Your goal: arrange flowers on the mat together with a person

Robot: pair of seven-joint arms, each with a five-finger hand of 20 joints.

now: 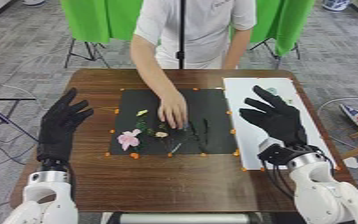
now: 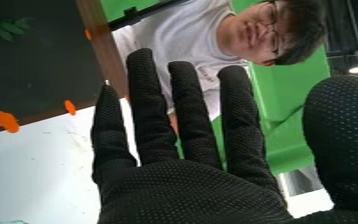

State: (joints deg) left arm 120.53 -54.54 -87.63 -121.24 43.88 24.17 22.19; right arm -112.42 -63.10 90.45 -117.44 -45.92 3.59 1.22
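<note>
Because the person's hand (image 1: pixel 173 111) reaches down onto the black mat (image 1: pixel 135 100), palm downward, whatever lies beneath it is hidden, and a bluish bit at its fingertips is too small to name. The pink flower (image 1: pixel 128 139) lies near the mat's near left corner, the small cream flower (image 1: pixel 161 134) between it and the dark stems (image 1: pixel 205 135), which are hard to make out against the black; the yellowish flower (image 1: pixel 143 113) lies farther up the mat's left side. The right hand (image 1: pixel 278 122), fingers straight and spread wide, thumb well apart, covers part of the white sheet (image 1: pixel 246 85) beside the mat. The left hand (image 1: pixel 58 125), over the table's (image 1: pixel 171 175) left side, has its fingers extended and fairly close together. A dark pole (image 1: pixel 182 30) stands upright before the person's shirt (image 1: pixel 162 27), with green cloth (image 1: pixel 87 25) behind
</note>
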